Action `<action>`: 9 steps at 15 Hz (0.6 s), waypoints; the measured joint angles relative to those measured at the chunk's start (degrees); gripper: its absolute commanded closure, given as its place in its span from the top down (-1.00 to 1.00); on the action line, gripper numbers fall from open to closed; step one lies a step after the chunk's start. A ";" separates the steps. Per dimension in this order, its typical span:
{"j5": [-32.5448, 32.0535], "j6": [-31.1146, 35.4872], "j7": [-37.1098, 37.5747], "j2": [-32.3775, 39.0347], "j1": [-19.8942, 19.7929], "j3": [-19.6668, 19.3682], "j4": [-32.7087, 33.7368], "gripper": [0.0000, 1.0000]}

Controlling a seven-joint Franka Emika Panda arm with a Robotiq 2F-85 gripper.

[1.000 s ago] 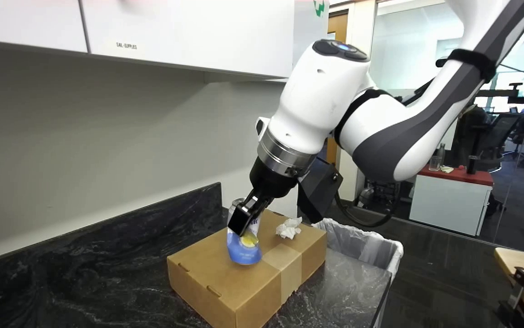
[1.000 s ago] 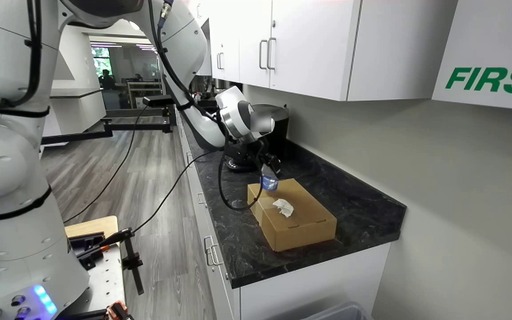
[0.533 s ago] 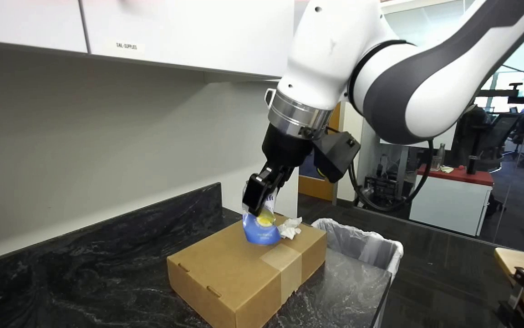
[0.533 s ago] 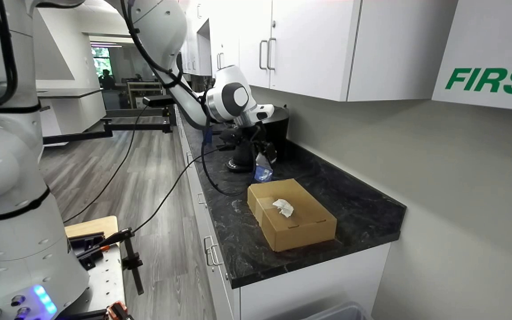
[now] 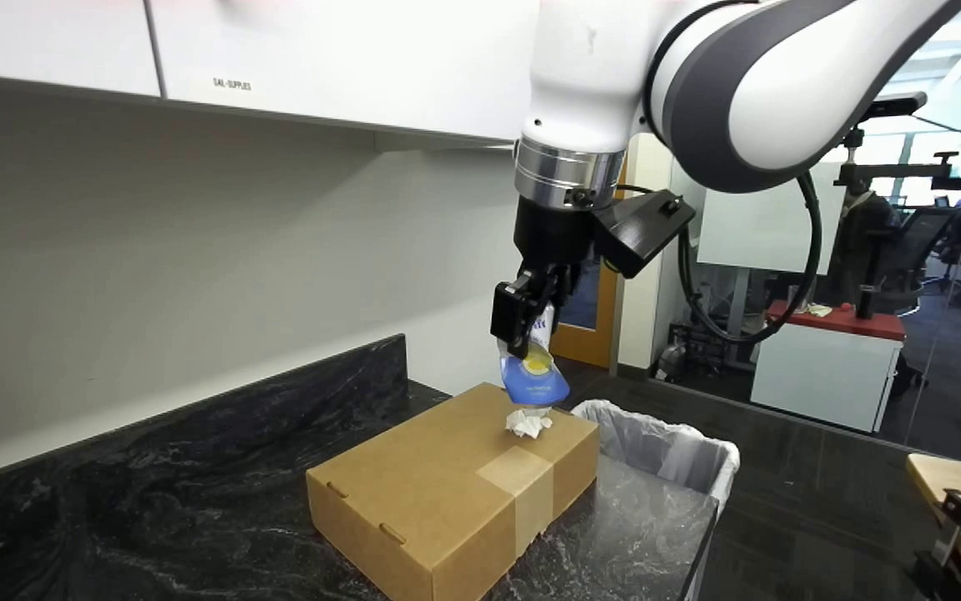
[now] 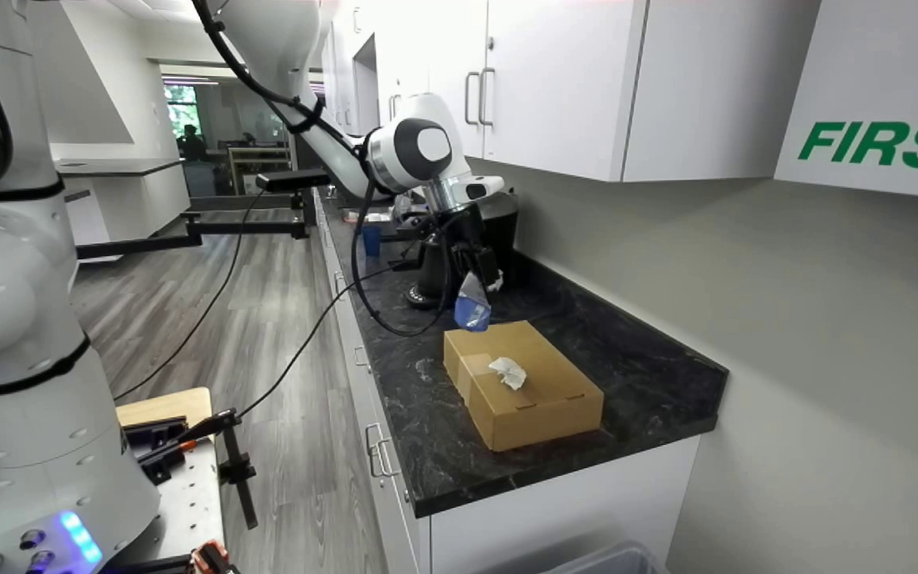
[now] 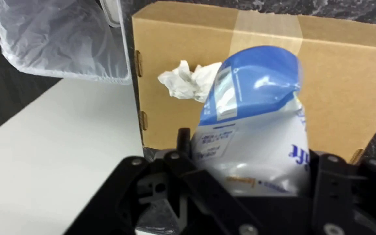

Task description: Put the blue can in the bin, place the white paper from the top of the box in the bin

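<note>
Since a second ago, the can (image 5: 535,382) has risen and shifted rightward in an exterior view. The hand (image 7: 250,150) grips it clear of the box (image 5: 438,467); the paper (image 5: 528,423) lies on top, near the bin (image 5: 655,442). Binning the can looks under way; next likely calls for carrying it over the bin's mouth, then letting go.

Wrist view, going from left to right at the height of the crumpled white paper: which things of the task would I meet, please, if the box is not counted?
The bin → the white paper → the blue can.
</note>
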 measured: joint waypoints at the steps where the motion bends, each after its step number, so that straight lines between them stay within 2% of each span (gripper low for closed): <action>1: -0.08 -2.17 1.10 0.00 0.02 -0.40 0.39 -0.21; 7: -6.06 -10.26 15.90 0.91 0.23 -1.85 3.73 -0.21; 9: -5.72 -11.29 17.45 1.17 0.22 -1.90 4.70 -0.21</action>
